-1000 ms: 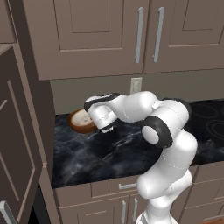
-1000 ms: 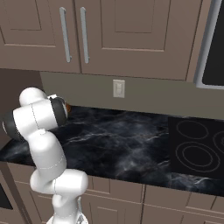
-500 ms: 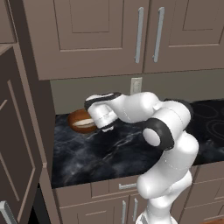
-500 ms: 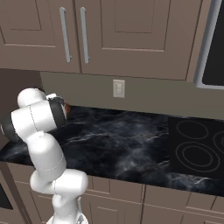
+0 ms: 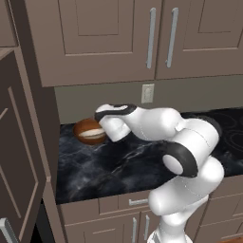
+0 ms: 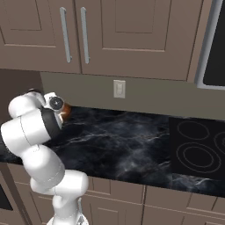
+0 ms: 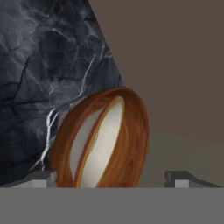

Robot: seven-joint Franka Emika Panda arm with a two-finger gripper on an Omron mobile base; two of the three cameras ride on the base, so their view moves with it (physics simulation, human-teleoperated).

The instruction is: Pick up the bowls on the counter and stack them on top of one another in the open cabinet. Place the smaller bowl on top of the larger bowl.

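Counter (image 5: pixel 118 166), nested bowls (image 7: pixel 103 140), spread gripper (image 7: pixel 113 177)

Larger bowl (image 6: pixel 66 110) mostly behind arm, seemingly

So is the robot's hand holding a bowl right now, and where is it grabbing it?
No, nothing is held. The gripper is open, its fingertips wide on either side of the bowls, the small bowl nested in the big bowl.

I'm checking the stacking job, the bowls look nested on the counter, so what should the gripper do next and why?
Probably draw the gripper straight back from the bowls. Its jaws stand wide apart, holding nothing, and the smaller bowl already sits inside the larger bowl on the counter. Backing off would give room to regrasp the pair for the cabinet.
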